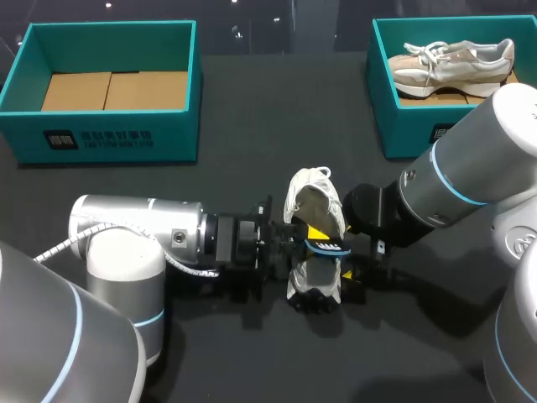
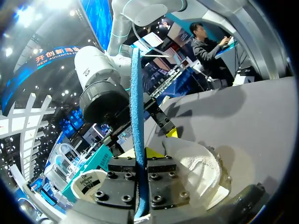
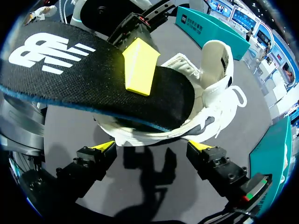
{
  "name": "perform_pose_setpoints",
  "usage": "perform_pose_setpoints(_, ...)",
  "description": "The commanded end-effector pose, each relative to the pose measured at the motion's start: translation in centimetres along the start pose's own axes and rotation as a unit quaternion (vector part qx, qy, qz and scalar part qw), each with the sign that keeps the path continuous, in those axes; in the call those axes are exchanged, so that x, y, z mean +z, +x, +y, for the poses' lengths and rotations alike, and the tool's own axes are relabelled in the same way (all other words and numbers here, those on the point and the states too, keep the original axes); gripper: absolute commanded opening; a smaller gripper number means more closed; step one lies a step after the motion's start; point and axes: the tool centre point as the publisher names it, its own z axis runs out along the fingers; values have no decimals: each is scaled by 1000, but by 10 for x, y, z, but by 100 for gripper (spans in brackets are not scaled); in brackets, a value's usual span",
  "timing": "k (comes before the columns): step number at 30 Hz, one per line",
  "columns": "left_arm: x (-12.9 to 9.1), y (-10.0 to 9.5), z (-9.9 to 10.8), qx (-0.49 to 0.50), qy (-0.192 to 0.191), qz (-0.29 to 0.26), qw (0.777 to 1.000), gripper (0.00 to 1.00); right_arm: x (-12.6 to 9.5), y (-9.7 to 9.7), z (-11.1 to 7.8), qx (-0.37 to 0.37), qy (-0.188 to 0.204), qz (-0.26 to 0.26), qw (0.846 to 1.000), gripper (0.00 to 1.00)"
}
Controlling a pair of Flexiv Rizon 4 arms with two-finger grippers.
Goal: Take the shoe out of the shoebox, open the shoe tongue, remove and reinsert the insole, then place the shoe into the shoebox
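So the white sneaker point(image 1: 312, 210) is out on the dark counter point(image 1: 252, 109), pretty much dead centre, maybe a touch toward 6 o'clock. Its toe points to 12 and its heel to 6. The black insole point(image 3: 93, 79) with the blue edge is only partway in. 1 end sits down in the shoe's opening and the rest sticks out toward 3 o'clock, raised off the counter.

The left arm point(image 1: 143, 243) comes in from 9 o'clock, and the left jaws are clamped on the insole. From the right wrist camera you can see 1 yellow fingertip point(image 3: 139, 65) lying flat on the insole's top face. The left wrist camera sees the insole edge-on, a thin blue strip pinched from both sides between the 2 black finger blocks.

The right arm point(image 1: 453, 176) comes in from 3 o'clock. The right jaws stand wide apart, low over the counter just beside the sneaker's 3 o'clock side. Both yellow tips point(image 3: 103, 146) sit under the raised insole and short of the shoe, touching neither.

There are 2 teal boxes along the far edge. The shoebox at 10 o'clock point(image 1: 109, 138) shows its cardboard floor. The shoebox at 2 o'clock point(image 1: 388, 117) holds a beige sneaker point(image 1: 453, 65), toe toward 9.
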Motion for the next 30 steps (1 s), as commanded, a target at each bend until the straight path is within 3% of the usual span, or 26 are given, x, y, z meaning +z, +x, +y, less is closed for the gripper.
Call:
perform_pose_setpoints(1,0,1,12,-5,-4,0,1000,0,0,2,0,0,1,-2,1000,100)
perform_pose_setpoints(17,-3,2,47,-23,-25,-5,999,0,0,2,0,0,1,-2,1000,100)
perform_pose_setpoints(20,-4,2,41,-24,-17,-7,1000,2,0,2,0,0,1,-2,1000,100)
perform_pose_setpoints(22,-4,1,34,-21,-12,-7,1000,19,0,2,0,0,1,-2,1000,100)
perform_pose_setpoints(24,-4,-1,28,-17,-5,-8,1000,27,0,2,0,0,1,-2,1000,100)
perform_pose_setpoints(30,-3,-2,7,-5,11,-3,1000,27,0,2,0,0,1,-2,1000,100)
